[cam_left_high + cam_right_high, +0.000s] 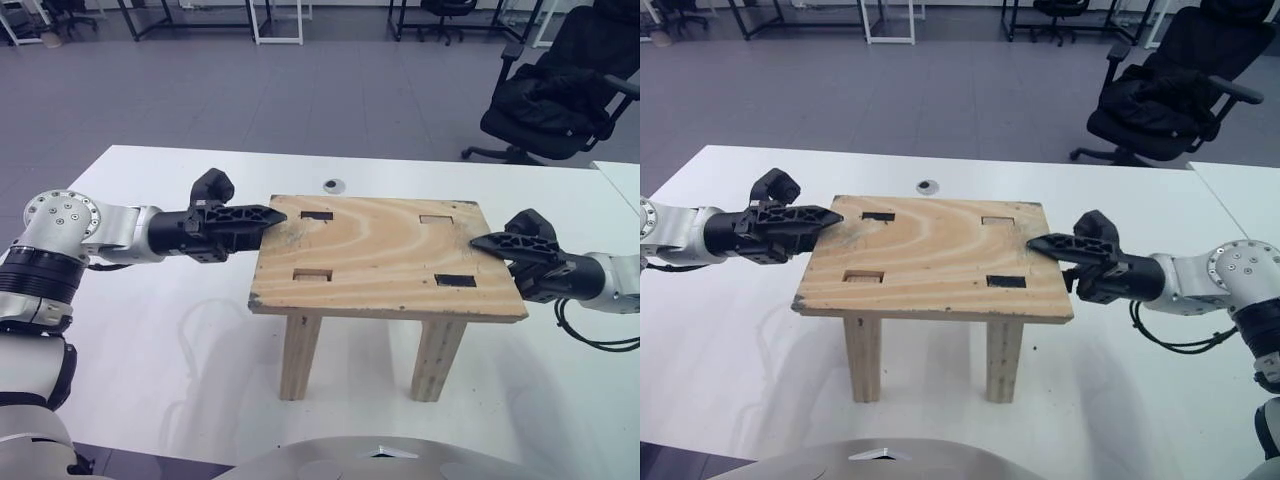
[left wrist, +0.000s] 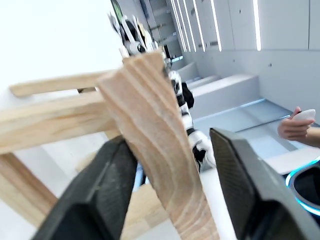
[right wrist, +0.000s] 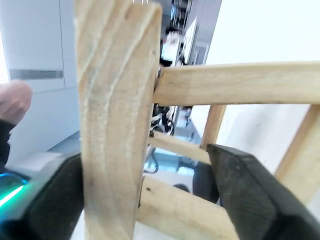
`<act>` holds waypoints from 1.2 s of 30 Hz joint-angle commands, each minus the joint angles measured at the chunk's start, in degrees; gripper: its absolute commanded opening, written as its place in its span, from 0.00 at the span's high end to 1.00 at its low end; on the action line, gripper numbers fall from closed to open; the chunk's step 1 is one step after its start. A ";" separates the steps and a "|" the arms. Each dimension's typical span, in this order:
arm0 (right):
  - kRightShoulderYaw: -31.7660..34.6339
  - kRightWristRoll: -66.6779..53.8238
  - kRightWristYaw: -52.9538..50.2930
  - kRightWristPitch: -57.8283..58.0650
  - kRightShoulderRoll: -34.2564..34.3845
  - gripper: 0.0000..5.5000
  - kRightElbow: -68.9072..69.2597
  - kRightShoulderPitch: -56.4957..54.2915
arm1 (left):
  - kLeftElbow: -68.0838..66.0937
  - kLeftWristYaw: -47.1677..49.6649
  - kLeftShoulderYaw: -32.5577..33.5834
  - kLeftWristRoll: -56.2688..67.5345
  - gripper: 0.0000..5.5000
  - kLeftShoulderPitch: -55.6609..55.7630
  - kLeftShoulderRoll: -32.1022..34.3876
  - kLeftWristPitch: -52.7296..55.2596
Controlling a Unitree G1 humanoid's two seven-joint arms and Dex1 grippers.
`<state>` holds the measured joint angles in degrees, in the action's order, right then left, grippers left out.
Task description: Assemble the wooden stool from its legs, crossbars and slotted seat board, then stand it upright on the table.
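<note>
The wooden stool stands upright on the white table (image 1: 150,330), its slotted seat board (image 1: 375,255) on top and two front legs (image 1: 300,355) (image 1: 438,358) showing beneath. My left gripper (image 1: 268,216) is at the seat's far left corner, open, with the board edge (image 2: 155,135) between its fingers (image 2: 100,195); one finger touches the wood and the other stands off. My right gripper (image 1: 485,242) is at the seat's right edge, also open around the board edge (image 3: 112,110), with a crossbar (image 3: 240,82) and legs seen below the seat.
A small round grommet (image 1: 331,185) sits in the table behind the stool. A black office chair (image 1: 560,90) stands on the floor beyond the table's far right. Another table's corner (image 1: 622,180) is at the right edge.
</note>
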<state>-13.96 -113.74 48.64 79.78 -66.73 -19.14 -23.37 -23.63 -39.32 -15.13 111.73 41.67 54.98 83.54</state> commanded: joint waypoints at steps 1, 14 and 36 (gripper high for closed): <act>12.20 0.75 -6.18 1.16 2.61 0.11 -5.42 1.80 | -2.27 0.25 7.41 -4.23 0.40 -0.69 -0.20 -0.57; 27.75 62.75 -31.48 -71.73 33.59 0.02 -2.34 14.90 | -1.46 9.13 21.38 -68.92 0.28 -27.90 -15.34 -71.13; 35.42 85.75 -25.43 -85.58 36.59 0.02 -22.20 6.04 | 0.51 22.89 21.42 -94.12 0.28 -23.27 -36.01 -82.98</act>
<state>20.95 -28.96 21.86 -6.67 -28.87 -40.09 -15.39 -24.70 -17.57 6.30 19.38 17.86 19.97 -0.42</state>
